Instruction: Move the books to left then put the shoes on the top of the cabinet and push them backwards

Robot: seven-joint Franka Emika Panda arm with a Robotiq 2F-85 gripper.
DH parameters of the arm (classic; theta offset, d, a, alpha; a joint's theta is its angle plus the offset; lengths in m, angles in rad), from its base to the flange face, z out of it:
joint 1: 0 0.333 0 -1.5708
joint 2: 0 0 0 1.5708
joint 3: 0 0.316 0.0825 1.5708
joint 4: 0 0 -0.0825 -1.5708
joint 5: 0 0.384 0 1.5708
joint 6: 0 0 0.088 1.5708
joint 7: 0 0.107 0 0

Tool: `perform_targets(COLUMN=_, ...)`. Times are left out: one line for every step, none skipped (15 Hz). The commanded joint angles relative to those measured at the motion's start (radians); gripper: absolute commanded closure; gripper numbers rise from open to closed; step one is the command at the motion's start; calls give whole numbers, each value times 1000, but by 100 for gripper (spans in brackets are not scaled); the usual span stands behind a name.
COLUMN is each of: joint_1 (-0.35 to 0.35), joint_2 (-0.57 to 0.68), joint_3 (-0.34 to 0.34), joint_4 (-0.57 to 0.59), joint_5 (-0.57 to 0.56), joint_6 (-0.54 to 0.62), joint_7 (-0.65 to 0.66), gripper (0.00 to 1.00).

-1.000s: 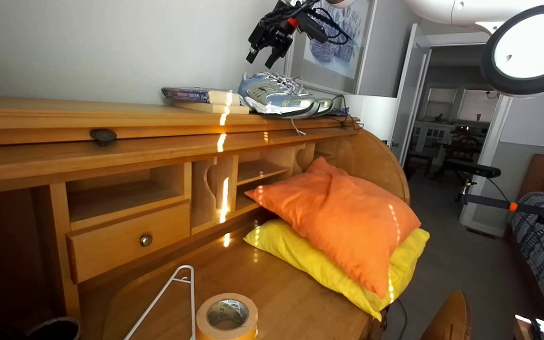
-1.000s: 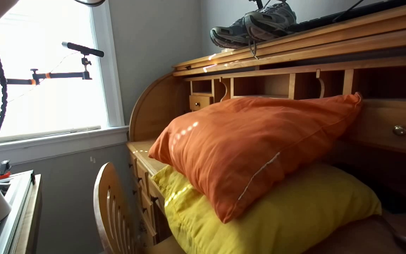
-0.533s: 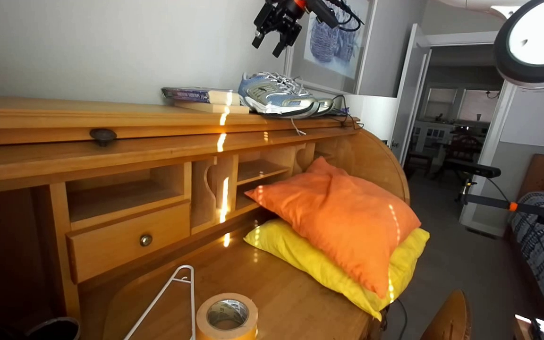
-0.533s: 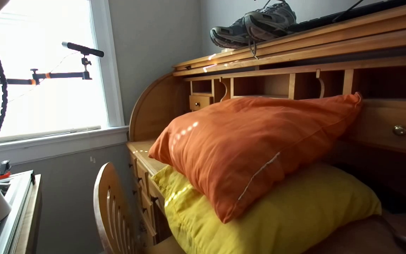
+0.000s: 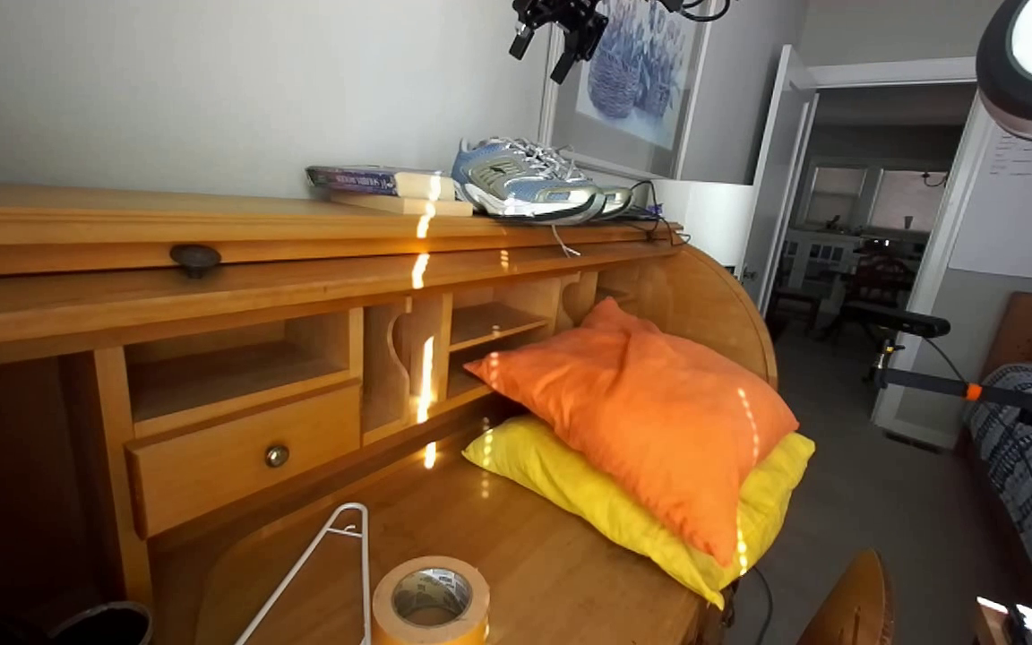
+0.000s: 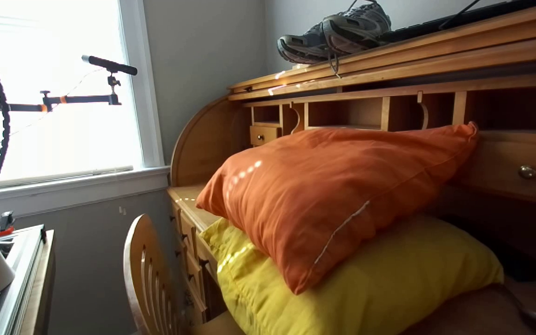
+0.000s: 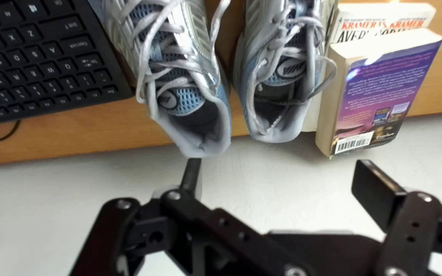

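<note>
Side by side on top of the honey-brown wooden cabinet point(image 5: 247, 224): a pair of running shoes point(image 5: 525, 184) in silver-grey and white with light blue mesh, toes toward the front edge, one loose lace over it. Just beside them, also on top, two stacked paperback books point(image 7: 382, 92): purple-blue cover with barcode uppermost, white cover with red lettering beneath, cream page edges. On the shoes' other side, a black keyboard point(image 7: 37, 57).

Compared with a second ago, same places for shoes and books, but a higher position for the black gripper point(image 7: 279, 164): well above the shoes, jaws wide apart.

On the shoes, padded heel collars and pale, loopy laces; on the top book, a glossy cover. Smooth grained wood, with square-cornered open cubbies point(image 5: 238, 363), a curved side panel point(image 5: 704, 296) and a drawer point(image 5: 211, 473) with a round, shiny knob point(image 5: 277, 456). On the desk surface point(image 5: 552, 564) below, a plump, wrinkled orange pillow point(image 5: 641, 421) over a yellow pillow point(image 6: 412, 274), both of soft-looking cloth; in an exterior view, a ring-shaped roll of tape point(image 5: 471, 602) beside a slim white hanger point(image 5: 366, 573).
</note>
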Motion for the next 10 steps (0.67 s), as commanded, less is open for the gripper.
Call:
perform_targets(joint_1=-26, joint_2=-54, joint_3=13, joint_4=-53, joint_5=45, joint_6=-94, joint_7=35, gripper=0)
perform_targets(joint_1=-30, joint_2=-61, joint_3=13, joint_4=-61, joint_5=53, joint_6=-115, joint_7=44, gripper=0)
perform_targets(joint_1=-32, joint_2=-70, joint_3=12, joint_4=-73, joint_5=56, joint_6=-142, joint_7=45, gripper=0)
perform_targets(joint_1=-34, joint_2=-76, joint_3=11, joint_4=-85, joint_5=61, joint_6=-168, joint_7=50, gripper=0)
perform_targets(joint_1=-30, joint_2=-83, joint_3=7, joint_4=-97, joint_5=56, joint_6=-189, joint_7=52, gripper=0)
perform_targets(joint_1=-29, joint_2=-89, joint_3=5, joint_4=-108, joint_5=53, joint_6=-197, joint_7=54, gripper=0)
perform_targets(joint_1=-28, joint_2=-97, joint_3=5, joint_4=-124, joint_5=53, joint_6=-211, joint_7=54, gripper=0)
perform_targets(joint_1=-27, joint_2=-101, joint_3=4, joint_4=-138, joint_5=51, joint_6=-220, joint_7=58, gripper=0)
perform_targets(joint_1=-26, joint_2=-109, joint_3=4, joint_4=-157, joint_5=50, joint_6=-229, joint_7=59, gripper=0)
perform_targets(joint_1=-23, joint_2=-118, joint_3=2, joint_4=-179, joint_5=44, joint_6=-234, joint_7=58, gripper=0)
